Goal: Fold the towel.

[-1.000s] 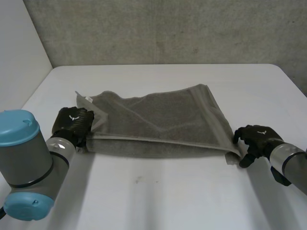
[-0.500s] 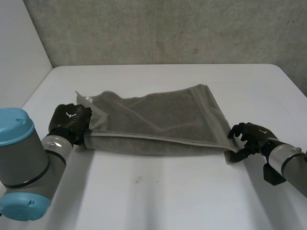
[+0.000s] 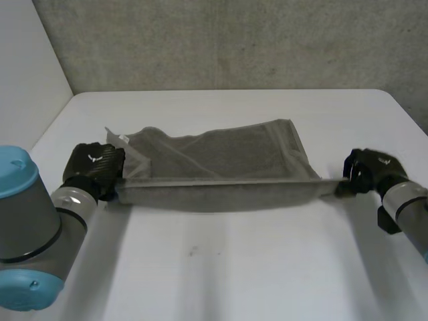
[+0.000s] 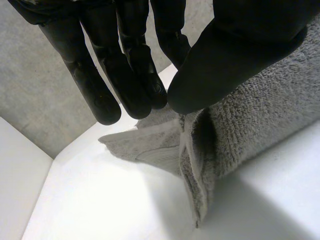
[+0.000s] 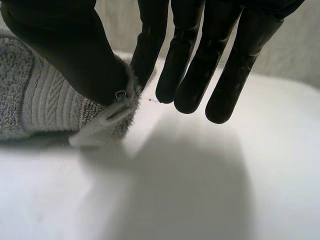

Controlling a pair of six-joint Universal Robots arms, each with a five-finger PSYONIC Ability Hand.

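Count: one grey towel [image 3: 221, 157], two black hands, one white table [image 3: 234, 267].
Towel: mid-table, near edge pulled straight between the hands.
Left hand [image 3: 93, 167]: near left corner, thumb pinching cloth against straight fingers.
Right hand [image 3: 369, 170]: near right corner, same pinch.
Right wrist view: resolves the ribbed hem band [image 5: 50, 100]; head view gives the full span.

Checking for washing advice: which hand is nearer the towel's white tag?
Left. The left hand pinches the towel at its left corner, just beside the tag; the right hand pinches the corner at the opposite end, across the whole towel.
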